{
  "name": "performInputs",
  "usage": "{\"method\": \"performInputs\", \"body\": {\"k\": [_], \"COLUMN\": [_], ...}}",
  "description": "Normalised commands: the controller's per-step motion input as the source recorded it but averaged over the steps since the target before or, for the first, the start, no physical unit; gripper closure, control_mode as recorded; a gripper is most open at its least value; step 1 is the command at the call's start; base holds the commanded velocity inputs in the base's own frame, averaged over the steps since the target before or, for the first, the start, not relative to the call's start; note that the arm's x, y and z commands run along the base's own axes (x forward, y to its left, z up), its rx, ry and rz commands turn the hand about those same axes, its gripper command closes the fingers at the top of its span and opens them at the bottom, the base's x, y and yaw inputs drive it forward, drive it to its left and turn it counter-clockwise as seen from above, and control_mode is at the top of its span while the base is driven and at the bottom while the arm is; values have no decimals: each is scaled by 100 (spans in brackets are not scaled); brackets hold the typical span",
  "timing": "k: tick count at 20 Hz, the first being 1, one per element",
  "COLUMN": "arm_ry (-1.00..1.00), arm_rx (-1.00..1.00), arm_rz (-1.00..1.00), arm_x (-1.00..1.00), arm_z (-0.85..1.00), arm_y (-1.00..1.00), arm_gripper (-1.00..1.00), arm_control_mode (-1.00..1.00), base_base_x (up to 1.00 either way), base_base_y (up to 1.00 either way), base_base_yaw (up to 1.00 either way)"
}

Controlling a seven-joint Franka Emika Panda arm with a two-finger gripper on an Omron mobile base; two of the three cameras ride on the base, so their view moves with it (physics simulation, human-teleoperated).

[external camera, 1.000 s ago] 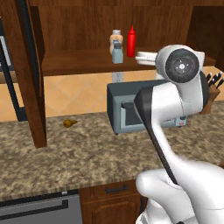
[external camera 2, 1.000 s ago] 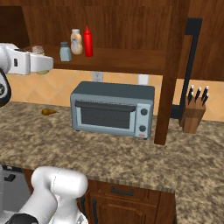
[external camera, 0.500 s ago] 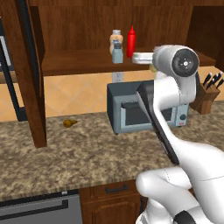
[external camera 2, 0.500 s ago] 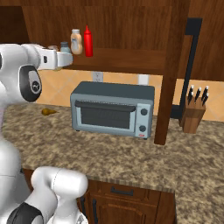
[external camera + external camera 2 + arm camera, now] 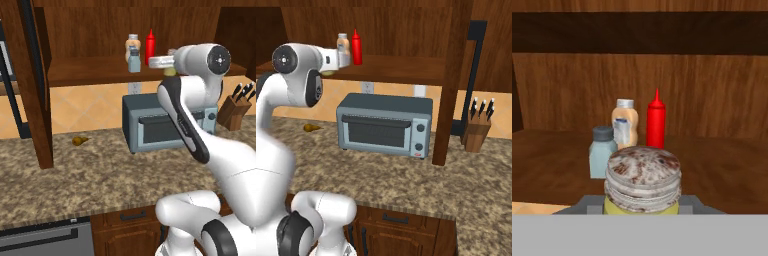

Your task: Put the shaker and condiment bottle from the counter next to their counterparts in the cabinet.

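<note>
The gripper [image 5: 641,211] is clamped on the shaker [image 5: 643,181], held at the cabinet [image 5: 722,170] shelf's front edge; at its 12 o'clock stand the grey-blue shaker [image 5: 603,158], the tan bottle [image 5: 625,128] and the condiment bottle [image 5: 656,125].

On the cabinet [image 5: 722,170] shelf, the grey-blue shaker [image 5: 602,159] stands before the tan bottle [image 5: 625,129]; the condiment bottle [image 5: 656,125] stands just right. The shaker [image 5: 643,186] sits nearest, in front.
</note>
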Motion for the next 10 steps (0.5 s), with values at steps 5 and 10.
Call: {"method": "performInputs", "body": {"k": [5,10], "arm_ry": [0,0], "arm_rx": [0,0], "arm_rz": [6,0], "arm_x": [16,20], "arm_z": [-2,0], "arm_y": [0,5], "arm_gripper": [100,100], "arm_control_mode": [-100,-100], "base_base_x": [0,0], "base_base_y": [0,0], "base_base_yaw": [0,0]}}
